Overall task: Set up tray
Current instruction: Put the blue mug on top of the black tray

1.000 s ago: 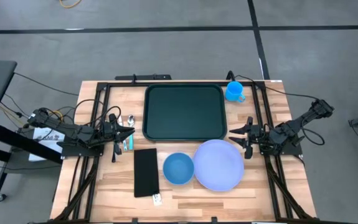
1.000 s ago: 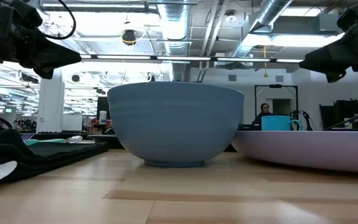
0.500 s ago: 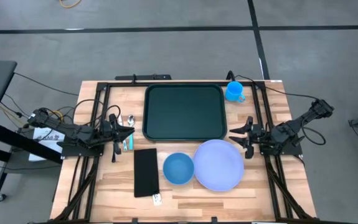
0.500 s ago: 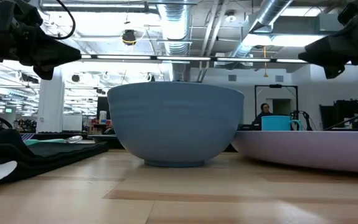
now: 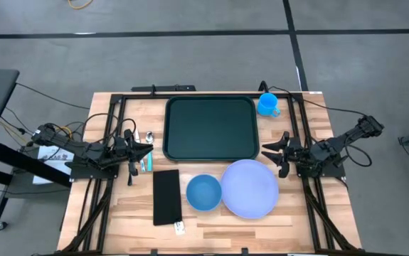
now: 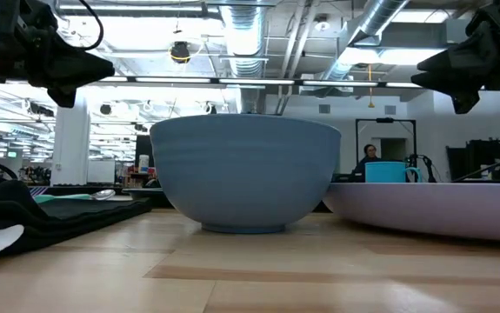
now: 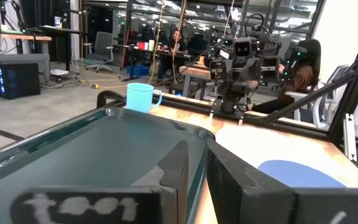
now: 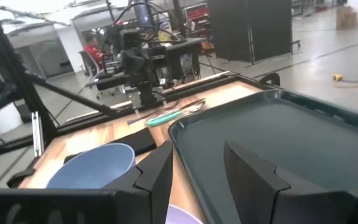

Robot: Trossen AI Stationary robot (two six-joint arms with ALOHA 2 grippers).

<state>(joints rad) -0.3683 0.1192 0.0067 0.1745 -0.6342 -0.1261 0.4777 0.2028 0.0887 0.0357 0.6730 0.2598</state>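
Little has moved: both grippers have risen slightly, the right one's fingers parted; nothing picked yet.
Left gripper (image 5: 139, 151), nearly closed and empty, hovers beside the cutlery (image 5: 147, 153). Tray (image 5: 211, 128) sits bare at the wooden table's (image 5: 119, 220) far middle; plate (image 5: 250, 188), bowl (image 5: 204, 193), napkin (image 5: 166, 196) and cup (image 5: 267, 104) lie around it. Next, likely grasp the plate. An open workshop with a seated person lies beyond.

In the low view the wide blue bowl (image 6: 245, 172) hides nearly all of the large dark green-black plastic tray (image 5: 210, 128), and the lavender plate (image 6: 432, 209) runs off the picture's edge. The left wrist view cuts off the tray's near end. From above, the thin utensils (image 5: 146, 151) beside the left claw (image 5: 146, 151) are too small to tell all of them apart.
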